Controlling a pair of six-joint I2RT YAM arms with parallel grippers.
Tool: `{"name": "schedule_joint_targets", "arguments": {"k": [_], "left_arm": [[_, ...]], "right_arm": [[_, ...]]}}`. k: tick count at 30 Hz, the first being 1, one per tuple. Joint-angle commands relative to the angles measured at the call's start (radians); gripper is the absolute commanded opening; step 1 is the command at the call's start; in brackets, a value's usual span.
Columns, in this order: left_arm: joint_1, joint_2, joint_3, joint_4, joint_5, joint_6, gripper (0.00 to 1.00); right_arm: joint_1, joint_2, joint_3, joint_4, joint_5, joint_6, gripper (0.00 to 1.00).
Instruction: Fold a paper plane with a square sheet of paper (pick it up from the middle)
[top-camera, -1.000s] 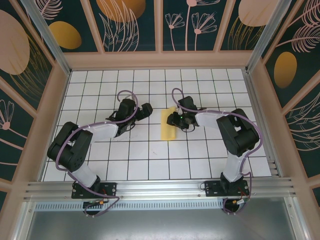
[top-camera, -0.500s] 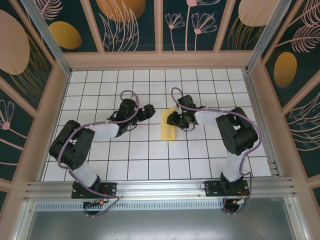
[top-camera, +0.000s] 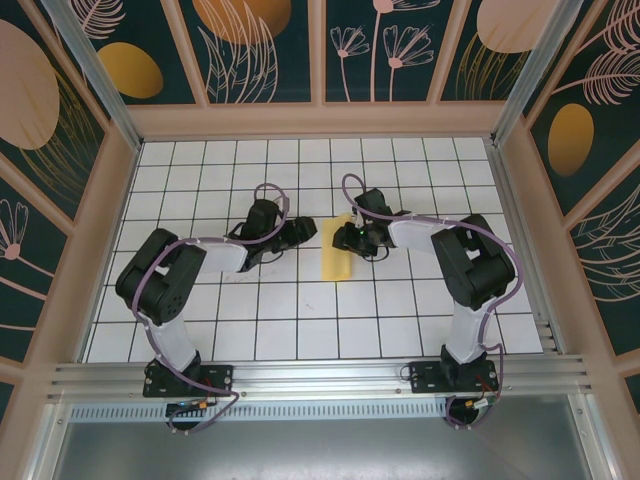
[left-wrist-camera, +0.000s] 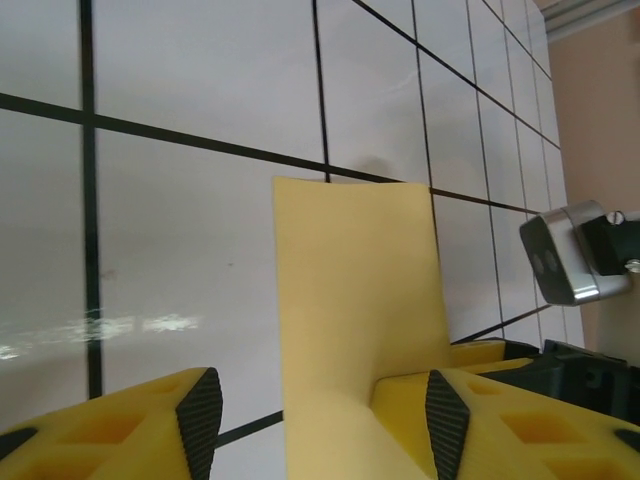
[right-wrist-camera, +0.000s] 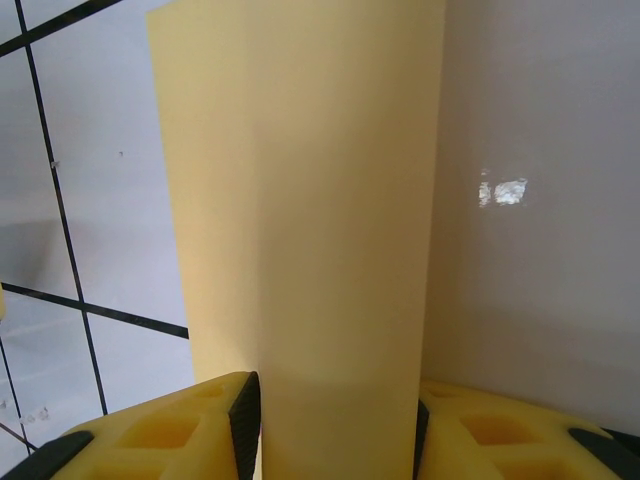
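Left claw (left-wrist-camera: 322, 425) has its jaws apart, with an edge of the folded yellow sheet (left-wrist-camera: 350, 290) between them at the bottom of frame. Right claw (right-wrist-camera: 335, 425) is parted too, fingertips on the sheet. My guess: pin with right, close left slowly, catch one layer.

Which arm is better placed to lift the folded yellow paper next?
Right, probably. The right gripper sits over the folded yellow paper, which runs between its fingers; the left gripper, jaws open, is just at its edge.
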Motion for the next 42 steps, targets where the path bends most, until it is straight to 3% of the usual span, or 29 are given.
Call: {"name": "schedule_joint_targets", "arguments": {"k": [1,13,26,42], "left_arm": [[-0.009,0.024,0.032,0.027,0.031,-0.006,0.56],[-0.039,0.077,0.069,0.03,0.08,-0.027,0.37],[-0.053,0.119,0.102,0.008,0.098,-0.032,0.32],[-0.062,0.167,0.15,-0.051,0.095,-0.04,0.16]], "right_arm": [[0.007,0.198,-0.071,-0.034,0.115,-0.024,0.42],[0.011,0.216,-0.07,-0.046,0.139,-0.021,0.4],[0.019,0.23,-0.066,-0.045,0.136,-0.031,0.39],[0.019,0.245,-0.065,-0.042,0.133,-0.035,0.41]]}}
